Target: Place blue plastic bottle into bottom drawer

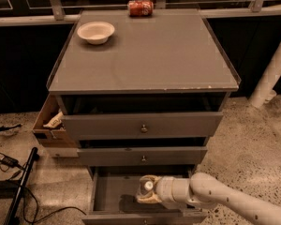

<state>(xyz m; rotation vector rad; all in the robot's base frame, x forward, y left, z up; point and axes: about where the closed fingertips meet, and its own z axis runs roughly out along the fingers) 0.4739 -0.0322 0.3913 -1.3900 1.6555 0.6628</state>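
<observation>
End effector [146, 194] sits at 6 o'clock in the frame, inside the footprint of the open bottom drawer [111, 191]. It comes in from 3 o'clock on the arm [225, 203]. Its fingers are clamped on the blue plastic bottle [149, 185]. Only the white cap end shows clearly; the body is mostly hidden by the fingers, so I can't call the bottle's tilt for sure. It looks roughly cap-up toward the camera.

The bottle is over the drawer's middle and not released. I can't tell whether it touches the drawer floor. There is bare drawer floor at 9 o'clock from the end effector, and the drawer front lip is at 6 o'clock, close.

Step in hand: lower and release.
- Keep the bottle off the front lip and off the middle drawer [143, 156] front at 12 o'clock, which overhangs the back of the opening.
- Go down until the bottle is supported, then open. It is tall and light, so a drop from height will likely make it roll or bounce.
- The drawer is shallow, so laying it flat is probably safer than standing it up.
- Retract up and toward 3 o'clock without clipping the drawer's right wall.

Further out:
- top drawer [140, 124] is slightly open
- cardboard box [49, 125] sits at 9 o'clock of the cabinet
- the surface [145, 55] carries a bowl [95, 32] at 11 o'clock and a red soda can [140, 8] at 12 o'clock; neither matters here
</observation>
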